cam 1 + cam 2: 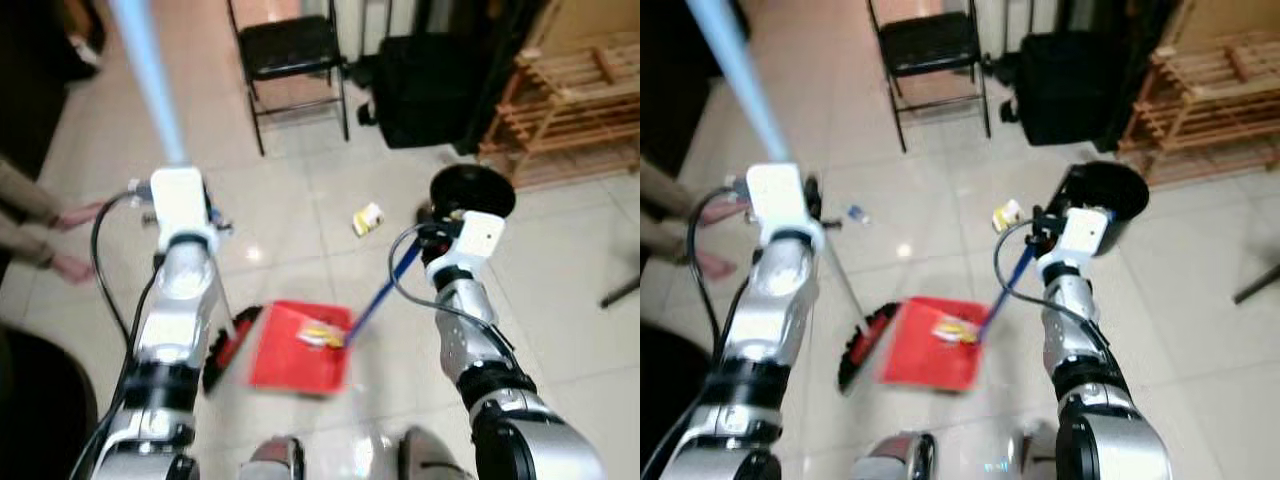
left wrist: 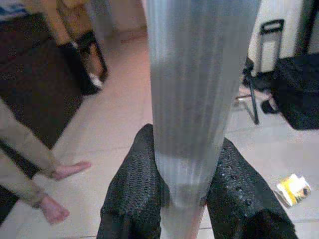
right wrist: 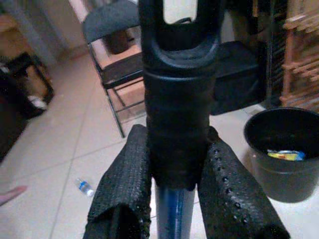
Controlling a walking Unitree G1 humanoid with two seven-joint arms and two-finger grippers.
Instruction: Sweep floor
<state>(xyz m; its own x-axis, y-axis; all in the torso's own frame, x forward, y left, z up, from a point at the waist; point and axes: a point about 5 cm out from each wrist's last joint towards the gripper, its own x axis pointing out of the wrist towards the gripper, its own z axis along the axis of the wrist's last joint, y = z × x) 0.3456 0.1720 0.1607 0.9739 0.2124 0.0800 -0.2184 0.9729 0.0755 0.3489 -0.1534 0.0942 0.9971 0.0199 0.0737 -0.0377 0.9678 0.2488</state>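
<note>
Basically: left gripper [image 2: 182, 199] clamped on broom handle [image 1: 150, 70], right gripper [image 3: 174, 199] clamped on dustpan handle [image 3: 179, 99]. Keep red dustpan [image 1: 295, 350] flat, then chase yellow wrapper [image 1: 368, 218].

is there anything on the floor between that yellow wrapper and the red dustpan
Nothing visible does. The yellow wrapper lies on bare tile beyond the red dustpan, with open floor between them. The dustpan's blue handle, held by the right gripper, slants beside that stretch rather than across it.
</note>
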